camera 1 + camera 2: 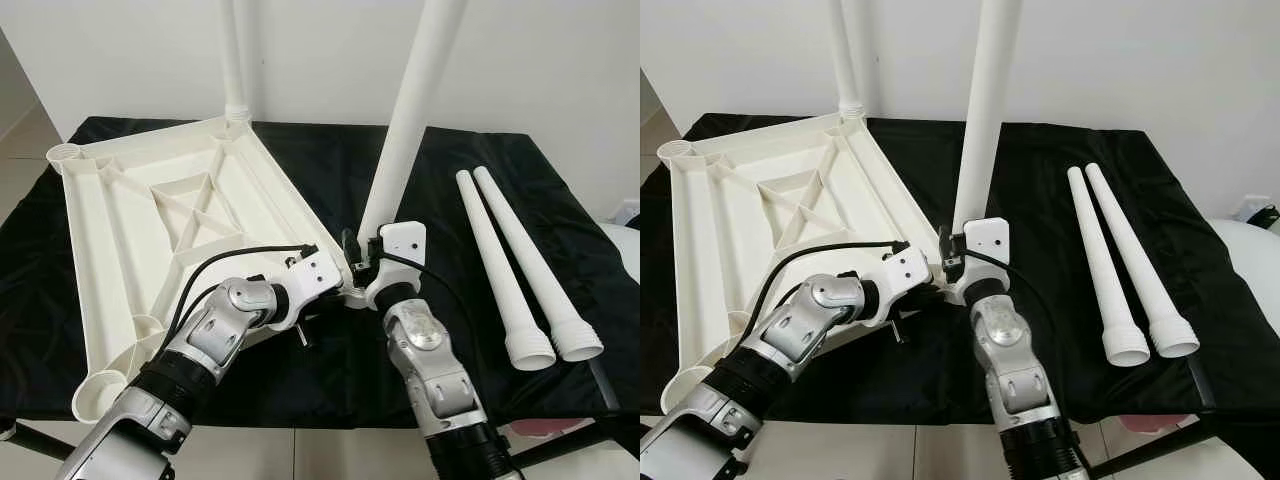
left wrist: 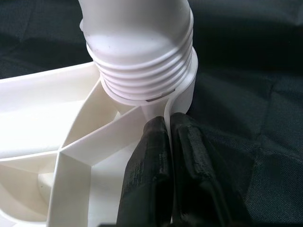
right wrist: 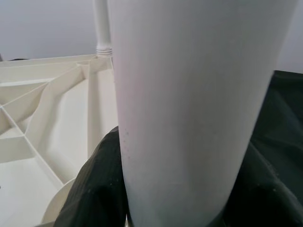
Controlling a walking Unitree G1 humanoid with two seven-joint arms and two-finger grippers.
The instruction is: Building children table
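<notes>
Tabletop [image 1: 150,215] lies upside down on the black cloth [image 1: 440,260], ribs facing up, filling the left half of the bench, its near-left corner socket at the cloth's near edge. One leg [image 1: 236,60] already stands in the far corner socket. I have a second leg [image 1: 405,130] upright at the tabletop's right corner, leaning slightly right.

My left gripper [image 2: 168,142] is pinching the thin wall of that corner socket, fingers pressed tight on either side of it; the left wrist view shows the leg's ribbed end [image 2: 142,61] sitting in the socket just beyond the fingertips, with a small dark gap under the lowest rib. The head views hide that joint behind my wrists.

My right gripper [image 1: 352,262] sits at the base of the leg; its fingers are closed around the shaft, and the right wrist view is mostly the white shaft up close.

Two spare legs [image 1: 520,270] lie side by side at the right, well apart from my arms, ribbed ends toward the near edge. Open cloth lies between them and the right arm.
</notes>
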